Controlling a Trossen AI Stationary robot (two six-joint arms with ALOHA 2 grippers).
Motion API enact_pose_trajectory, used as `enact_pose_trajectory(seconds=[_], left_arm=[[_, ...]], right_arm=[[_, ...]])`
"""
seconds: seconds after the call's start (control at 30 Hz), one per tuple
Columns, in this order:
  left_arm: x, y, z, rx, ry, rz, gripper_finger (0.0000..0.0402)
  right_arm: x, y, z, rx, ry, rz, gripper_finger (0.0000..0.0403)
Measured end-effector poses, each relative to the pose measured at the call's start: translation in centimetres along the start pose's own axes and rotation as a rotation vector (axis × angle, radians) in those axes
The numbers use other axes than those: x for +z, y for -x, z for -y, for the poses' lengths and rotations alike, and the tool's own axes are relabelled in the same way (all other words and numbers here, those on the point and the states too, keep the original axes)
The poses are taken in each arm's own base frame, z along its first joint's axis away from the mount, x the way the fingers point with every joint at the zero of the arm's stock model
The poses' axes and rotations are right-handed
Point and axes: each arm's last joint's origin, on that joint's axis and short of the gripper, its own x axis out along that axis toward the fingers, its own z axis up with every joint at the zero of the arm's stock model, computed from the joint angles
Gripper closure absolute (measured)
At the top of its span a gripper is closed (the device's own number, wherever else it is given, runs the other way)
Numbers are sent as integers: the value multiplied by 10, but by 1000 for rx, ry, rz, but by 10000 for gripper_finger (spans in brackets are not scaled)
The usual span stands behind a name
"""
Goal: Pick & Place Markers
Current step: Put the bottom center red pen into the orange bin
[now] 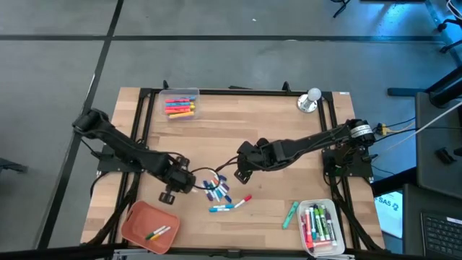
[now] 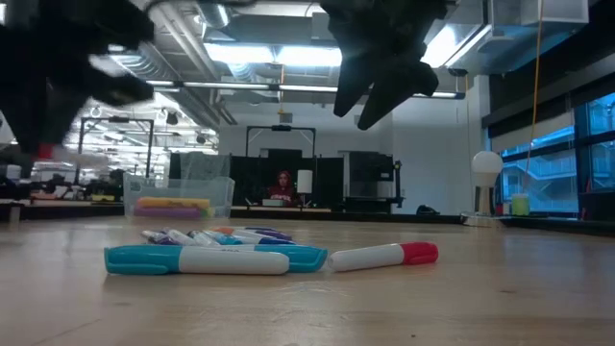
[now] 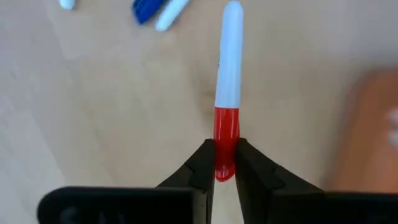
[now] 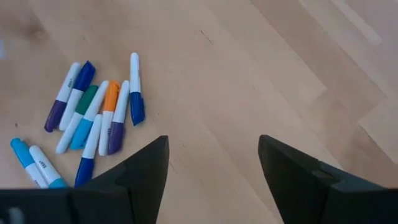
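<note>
Now pinching red marker (image 3: 226,109) by its cap in left gripper (image 3: 225,168), beside orange tray (image 1: 137,220); carrying to tray needed next. Right gripper (image 4: 213,163) hanging wide apart, empty, over marker pile (image 4: 93,118).

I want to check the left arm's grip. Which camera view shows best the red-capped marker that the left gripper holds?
The left wrist view: the red-capped marker fills it, its cap pinched in the left gripper. The high view hides it under the arm. The low view shows that arm only as a blur. The right wrist view misses it.
</note>
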Motion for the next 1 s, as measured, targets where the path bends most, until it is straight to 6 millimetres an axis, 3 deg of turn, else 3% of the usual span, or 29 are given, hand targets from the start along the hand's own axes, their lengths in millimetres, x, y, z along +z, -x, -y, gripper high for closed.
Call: enact_pose_trajectory(seconds=[0.1,0.3,0.47,0.7,1.0], left_arm=[[-5,29,11,-93,69,20,363],[-31,47,48,-205,127,-24,362],[-48,46,82,-232,115,-73,362],[-59,41,114,-280,182,-80,362],[-60,16,137,-232,156,-121,359]], right_arm=[[4,-2,3,-10,-12,15,156],[13,-4,5,12,-33,54,156],[15,-5,5,25,-40,71,156],[16,-4,4,32,-22,79,156],[17,-4,3,54,-50,86,156]])
